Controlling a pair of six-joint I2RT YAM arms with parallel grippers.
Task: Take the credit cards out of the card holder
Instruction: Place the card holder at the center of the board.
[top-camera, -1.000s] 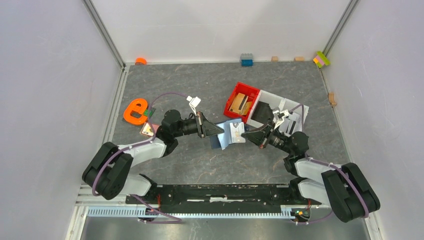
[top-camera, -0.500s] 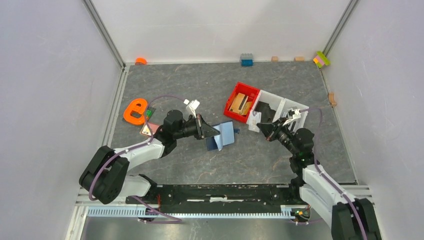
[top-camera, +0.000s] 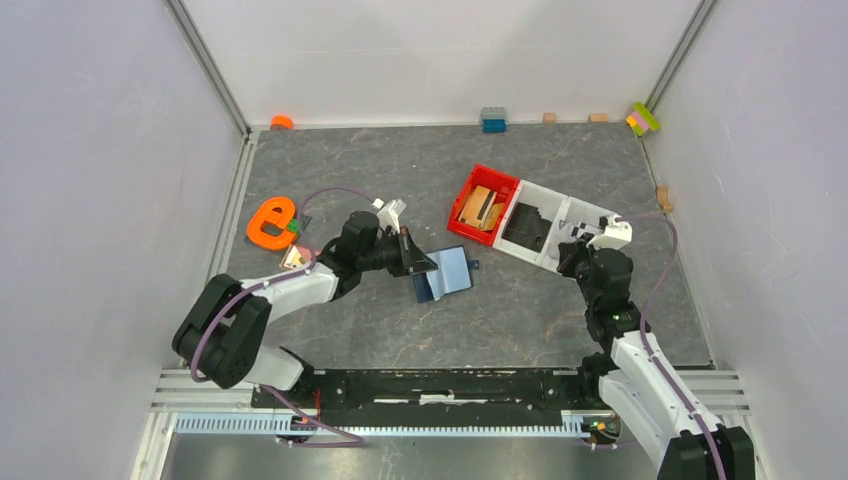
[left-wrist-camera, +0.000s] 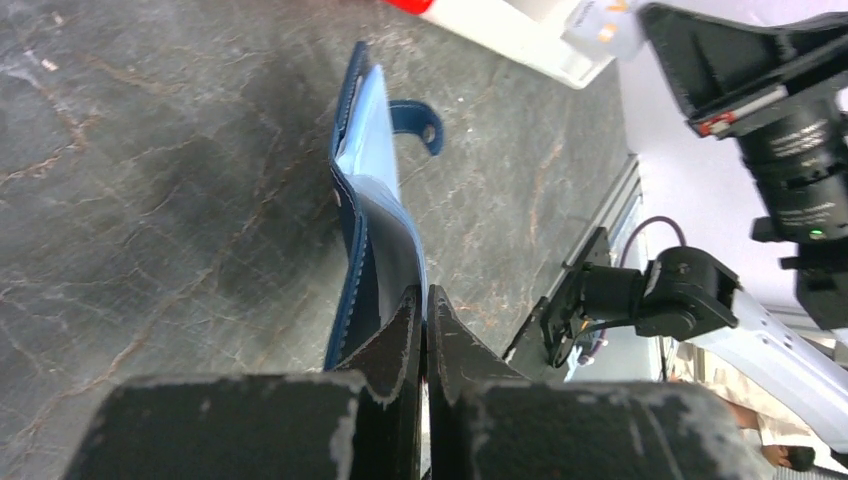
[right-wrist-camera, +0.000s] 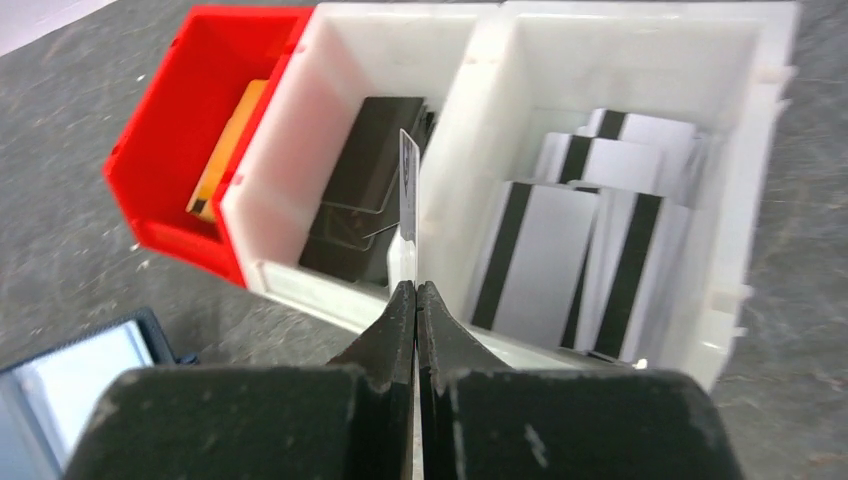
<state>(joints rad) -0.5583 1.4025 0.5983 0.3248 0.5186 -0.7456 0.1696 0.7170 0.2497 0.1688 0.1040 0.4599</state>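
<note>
The card holder (top-camera: 445, 272), a dark navy wallet with a light blue inside, is held open above the grey mat. My left gripper (top-camera: 419, 265) is shut on its near edge, as the left wrist view shows (left-wrist-camera: 421, 292), with the wallet (left-wrist-camera: 380, 215) rising edge-on ahead. My right gripper (top-camera: 576, 257) is shut on a thin pale credit card (right-wrist-camera: 407, 195), seen edge-on. It holds the card over the dividing wall of the white tray (right-wrist-camera: 470, 120). Several white cards with black stripes (right-wrist-camera: 590, 240) lie in the tray's right compartment. A corner of the wallet (right-wrist-camera: 70, 375) shows lower left.
A red tray (top-camera: 482, 205) with tan cards adjoins the white tray (top-camera: 585, 215), whose middle compartment holds dark cards (right-wrist-camera: 370, 185). An orange letter e (top-camera: 270, 222) and a small pinkish piece (top-camera: 294, 259) lie by the left arm. Small blocks line the back wall.
My right gripper pulled the pale card away from the wallet and carried it right, over the white tray. My left gripper kept hold of the wallet, shifting slightly.
</note>
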